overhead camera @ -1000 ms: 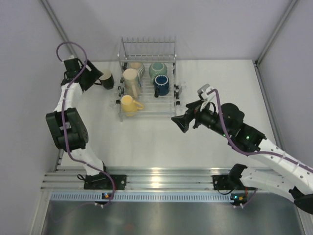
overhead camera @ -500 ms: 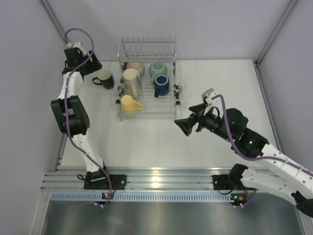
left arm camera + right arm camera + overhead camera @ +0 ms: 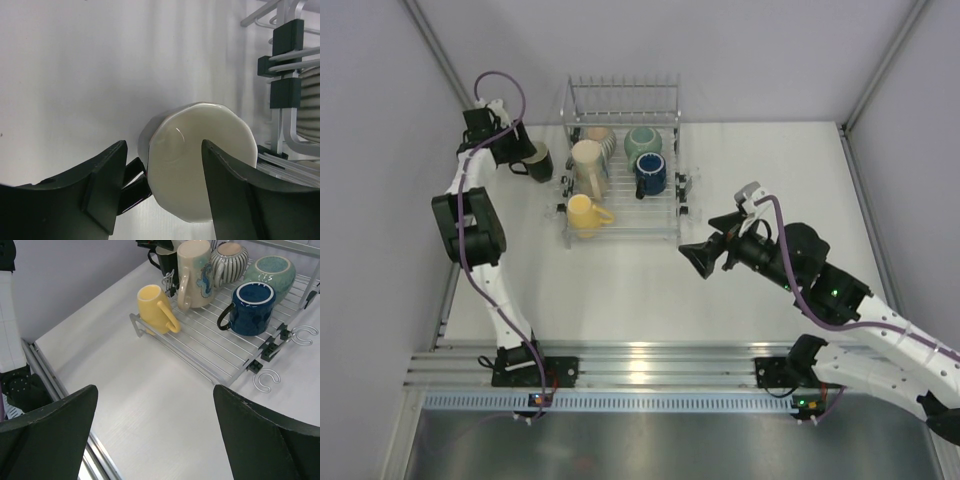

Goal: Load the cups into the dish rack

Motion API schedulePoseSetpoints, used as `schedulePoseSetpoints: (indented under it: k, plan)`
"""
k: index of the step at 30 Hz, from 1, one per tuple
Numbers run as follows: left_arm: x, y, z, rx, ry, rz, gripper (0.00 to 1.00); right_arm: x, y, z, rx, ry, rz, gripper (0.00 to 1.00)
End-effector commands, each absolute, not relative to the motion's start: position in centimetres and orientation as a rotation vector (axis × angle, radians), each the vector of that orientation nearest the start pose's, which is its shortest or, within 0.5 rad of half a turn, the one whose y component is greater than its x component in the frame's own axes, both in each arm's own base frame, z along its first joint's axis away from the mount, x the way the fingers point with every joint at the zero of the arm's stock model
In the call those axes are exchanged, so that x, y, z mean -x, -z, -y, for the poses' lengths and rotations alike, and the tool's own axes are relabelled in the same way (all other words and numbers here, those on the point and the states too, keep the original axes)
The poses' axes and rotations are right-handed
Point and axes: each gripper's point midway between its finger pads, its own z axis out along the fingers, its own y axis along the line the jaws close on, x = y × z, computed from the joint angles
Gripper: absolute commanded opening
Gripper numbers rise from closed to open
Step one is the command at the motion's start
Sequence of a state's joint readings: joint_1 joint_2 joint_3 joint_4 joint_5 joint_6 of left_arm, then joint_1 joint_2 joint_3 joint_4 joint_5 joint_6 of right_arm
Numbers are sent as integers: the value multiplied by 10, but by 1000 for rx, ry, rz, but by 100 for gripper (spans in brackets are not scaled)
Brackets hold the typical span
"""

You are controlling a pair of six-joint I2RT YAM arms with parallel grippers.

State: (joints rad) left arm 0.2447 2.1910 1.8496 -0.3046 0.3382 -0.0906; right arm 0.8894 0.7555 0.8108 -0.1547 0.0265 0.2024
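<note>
Left pincer (image 3: pixel 162 146) spread apart over black cream-lined mug (image 3: pixel 200 165), stood on white desk (image 3: pixel 75 75) just beside silver wire dish rack (image 3: pixel 620 233); right pincer (image 3: pixel 155 388) held wide apart, empty, above desk near rack.

A white table (image 3: pixel 620 290) with a faint grain fills the middle of the overhead view. Plain, pale lavender-grey walls close it in at the far edge (image 3: pixel 750 50), the left edge (image 3: pixel 370 200) and the right edge (image 3: pixel 920 200). Slanting grey metal struts (image 3: pixel 432 45) mark the two far corners. A ribbed aluminium rail (image 3: pixel 650 362) runs along the near edge and catches bright glare. Below it lies a brushed metal panel (image 3: pixel 670 440). The light is soft and even.
</note>
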Motion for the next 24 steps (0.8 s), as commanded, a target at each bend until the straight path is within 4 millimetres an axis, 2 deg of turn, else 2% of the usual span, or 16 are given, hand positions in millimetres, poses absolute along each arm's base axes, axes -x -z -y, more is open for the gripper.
schedulePoseSetpoints:
  k: [1, 5, 6, 7, 10, 11, 13, 14, 16, 18, 24]
  plan:
    - [-587, -125, -76, 94, 241, -2200, 66, -194, -305, -245, 571, -785, -1620, 100]
    - [-575, -117, -67, 69, 166, -2246, 55, -194, -307, -244, 567, -780, -1614, 99]
    - [-574, -118, -65, 76, 165, -2245, 51, -194, -307, -243, 567, -780, -1610, 100]
    - [-573, -120, -65, 91, 162, -2245, 43, -194, -307, -243, 565, -779, -1611, 99]
    - [-568, -123, -66, 158, 167, -2249, 35, -193, -307, -241, 565, -777, -1609, 100]
    - [-566, -123, -69, 184, 146, -2254, 27, -192, -307, -240, 565, -779, -1609, 99]
    - [-562, -121, -73, 212, 123, -2270, 19, -191, -309, -239, 562, -780, -1605, 99]
    - [-559, -120, -74, 224, 109, -2282, 9, -191, -309, -238, 560, -779, -1604, 99]
    - [-555, -124, -85, 285, 46, -2278, 1, -189, -311, -236, 557, -782, -1595, 100]
    - [-553, -131, -89, 327, 21, -2268, 0, -189, -311, -233, 552, -772, -1600, 99]
    - [-550, -182, -98, 477, 64, -2145, 0, -186, -314, -232, 539, -792, -1596, 99]
